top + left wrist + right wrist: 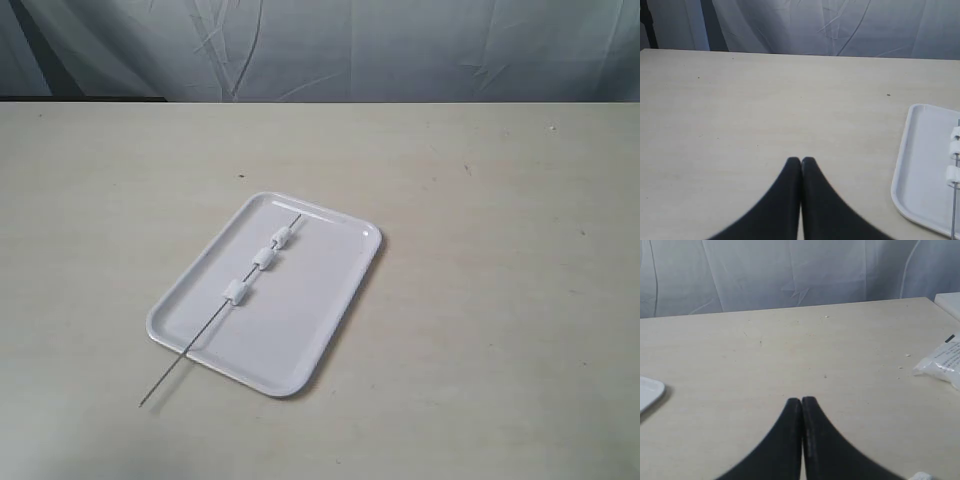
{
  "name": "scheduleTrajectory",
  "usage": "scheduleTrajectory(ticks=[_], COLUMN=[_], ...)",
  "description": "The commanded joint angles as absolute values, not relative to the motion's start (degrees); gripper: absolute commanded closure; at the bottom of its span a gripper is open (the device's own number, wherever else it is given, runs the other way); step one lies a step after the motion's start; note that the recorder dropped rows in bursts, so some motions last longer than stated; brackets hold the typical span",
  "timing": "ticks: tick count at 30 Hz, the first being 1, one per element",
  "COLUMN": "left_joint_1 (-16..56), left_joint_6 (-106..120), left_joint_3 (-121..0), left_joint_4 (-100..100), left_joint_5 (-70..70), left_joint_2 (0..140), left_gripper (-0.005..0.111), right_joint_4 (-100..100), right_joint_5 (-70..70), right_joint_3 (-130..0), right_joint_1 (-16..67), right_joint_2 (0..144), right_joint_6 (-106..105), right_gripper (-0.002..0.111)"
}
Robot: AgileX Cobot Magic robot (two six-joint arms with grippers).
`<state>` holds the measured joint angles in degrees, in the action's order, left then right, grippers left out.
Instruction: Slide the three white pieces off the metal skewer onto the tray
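The white tray (300,330) lies at the middle of the table. Across it runs the thin metal skewer (200,343), its near end sticking out past the tray's front rim. Three white pieces are threaded on it: one at the far end (283,236), one in the middle (265,258), one nearer (238,292). Neither gripper shows in the exterior view. My left gripper (801,161) is shut and empty over bare table, with the tray (920,170) and the pieces (954,148) off to one side. My right gripper (801,401) is also shut and empty, a tray corner (650,390) at the frame's edge.
A crumpled grey cloth backdrop (330,45) hangs behind the table's far edge. In the right wrist view a clear plastic bag (942,362) of white stuff lies on the table, with a white object (947,301) at the far corner.
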<state>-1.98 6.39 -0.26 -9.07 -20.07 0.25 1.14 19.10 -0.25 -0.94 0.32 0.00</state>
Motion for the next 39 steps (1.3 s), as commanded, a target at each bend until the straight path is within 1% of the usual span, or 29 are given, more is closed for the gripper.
scheduleTrajectory(ticks=[1, 23, 26, 30, 34, 36, 39], left_joint_1=[-2.2, -2.2, -2.2, -2.2, -2.2, -2.2, -2.2], left_joint_6=[6.5, 6.5, 6.5, 6.5, 6.5, 6.5, 6.5], left_joint_3=[0.0, 0.0, 0.0, 0.0, 0.0, 0.0, 0.0], left_joint_4=[-9.0, -9.0, -8.4, -9.8, -11.4, -11.4, -11.2], left_joint_5=[-19.5, -19.2, -18.8, -10.9, 4.2, 9.5, 11.8], left_joint_2=[0.0, 0.0, 0.0, 0.0, 0.0, 0.0, 0.0], left_gripper=[0.107, 0.107, 0.107, 0.107, 0.107, 0.107, 0.107], right_joint_4=[1.1, 1.1, 1.8, 4.0, 5.0, 5.0, 5.0], right_joint_5=[18.7, 18.5, 15.6, 5.0, -7.0, -10.6, -12.1], right_joint_3=[0.0, 0.0, 0.0, 0.0, 0.0, 0.0, 0.0], right_joint_1=[-1.3, -1.3, -1.3, -1.3, -1.3, -1.3, -1.3], right_joint_2=[0.0, 0.0, 0.0, 0.0, 0.0, 0.0, 0.0], right_joint_6=[0.0, 0.0, 0.0, 0.0, 0.0, 0.0, 0.0], right_gripper=[0.108, 0.108, 0.108, 0.108, 0.108, 0.108, 0.108])
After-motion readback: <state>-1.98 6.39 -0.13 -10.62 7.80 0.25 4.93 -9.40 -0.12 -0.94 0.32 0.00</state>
